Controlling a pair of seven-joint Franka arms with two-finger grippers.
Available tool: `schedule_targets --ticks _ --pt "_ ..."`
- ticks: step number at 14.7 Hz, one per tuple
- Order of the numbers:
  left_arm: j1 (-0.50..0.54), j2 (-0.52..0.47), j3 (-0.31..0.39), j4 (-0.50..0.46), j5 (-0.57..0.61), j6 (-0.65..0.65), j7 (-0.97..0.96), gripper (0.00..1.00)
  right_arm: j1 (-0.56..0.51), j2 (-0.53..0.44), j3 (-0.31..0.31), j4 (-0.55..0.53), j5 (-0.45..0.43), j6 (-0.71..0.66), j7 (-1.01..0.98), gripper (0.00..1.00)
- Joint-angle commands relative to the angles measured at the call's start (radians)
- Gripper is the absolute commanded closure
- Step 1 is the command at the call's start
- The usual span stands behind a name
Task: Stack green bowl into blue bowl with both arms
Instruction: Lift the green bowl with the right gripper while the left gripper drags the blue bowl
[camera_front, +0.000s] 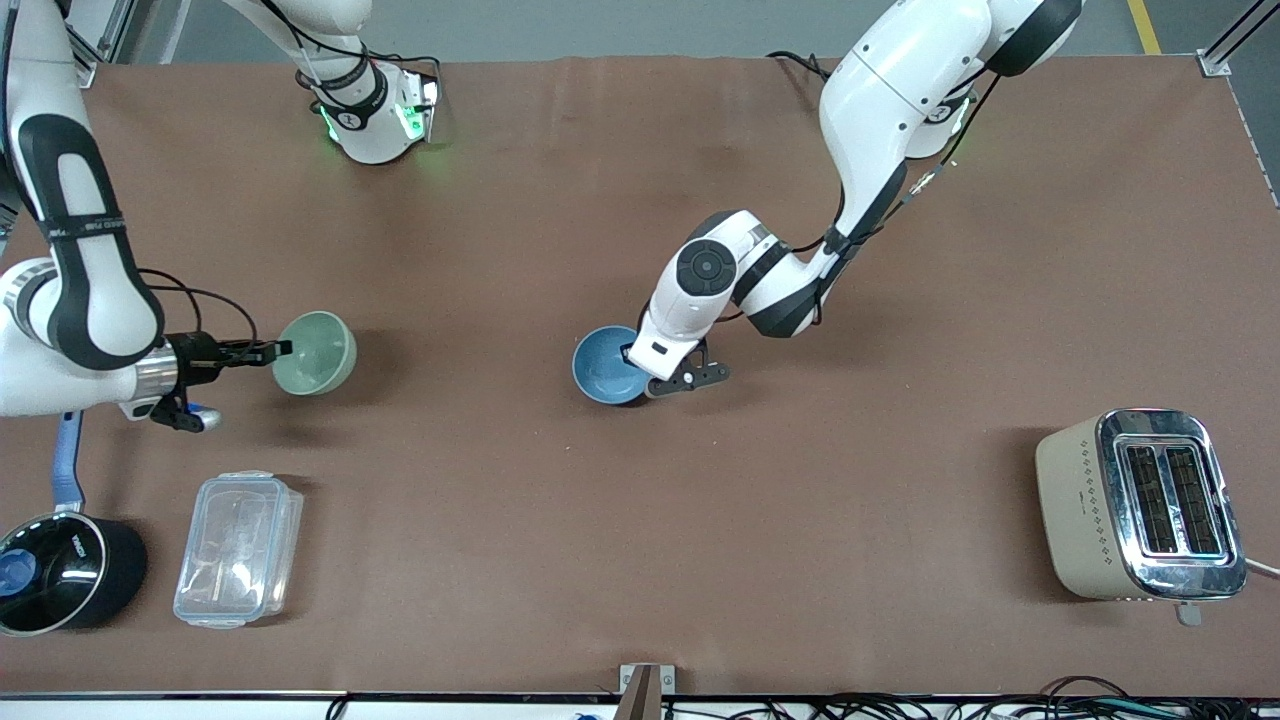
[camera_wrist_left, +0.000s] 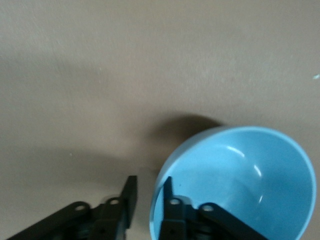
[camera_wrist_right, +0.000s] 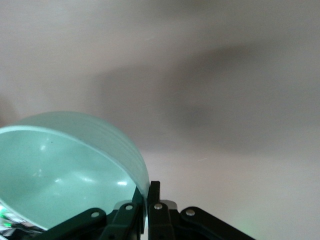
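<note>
The green bowl (camera_front: 318, 352) hangs tilted above the table toward the right arm's end. My right gripper (camera_front: 283, 349) is shut on its rim. In the right wrist view the fingers (camera_wrist_right: 155, 192) pinch the bowl's wall (camera_wrist_right: 65, 170). The blue bowl (camera_front: 603, 366) sits near the table's middle. My left gripper (camera_front: 645, 372) is at its rim, on the side toward the left arm's end. In the left wrist view the gripper (camera_wrist_left: 150, 182) is open. One finger is inside the blue bowl (camera_wrist_left: 250, 175), and the other is outside with a gap to the rim.
A beige toaster (camera_front: 1140, 505) stands near the front camera at the left arm's end. A clear plastic container (camera_front: 238, 548) and a black saucepan with a blue handle (camera_front: 65, 570) lie near the front camera at the right arm's end.
</note>
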Motion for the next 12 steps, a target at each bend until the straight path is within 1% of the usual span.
schedule_targets --ticks 1,2,3,4,6,9,12 --pt "0.025 -0.060 0.034 0.012 0.020 -0.023 -0.021 0.00 0.104 -0.102 -0.003 -0.073 0.041 0.020 0.165 1.00" --pt "0.044 -0.097 0.046 0.013 0.021 -0.051 -0.014 0.00 0.131 -0.105 -0.003 -0.069 0.052 0.023 0.197 1.00" --pt "0.066 -0.137 0.063 0.013 0.029 -0.080 -0.001 0.00 0.165 -0.109 -0.003 -0.067 0.084 0.037 0.237 1.00" --pt "0.107 -0.190 0.075 0.015 0.068 -0.116 0.046 0.00 0.202 -0.120 -0.005 -0.067 0.110 0.057 0.292 1.00" --pt "0.198 -0.258 0.071 0.013 0.103 -0.179 0.165 0.00 0.291 -0.129 -0.003 -0.067 0.118 0.121 0.427 1.00" --pt "0.323 -0.339 0.066 0.015 0.101 -0.253 0.394 0.00 0.407 -0.126 -0.003 -0.047 0.120 0.209 0.609 0.99" --pt "0.417 -0.424 0.065 0.017 0.090 -0.354 0.552 0.00 0.548 -0.119 -0.003 -0.041 0.132 0.321 0.785 0.99"
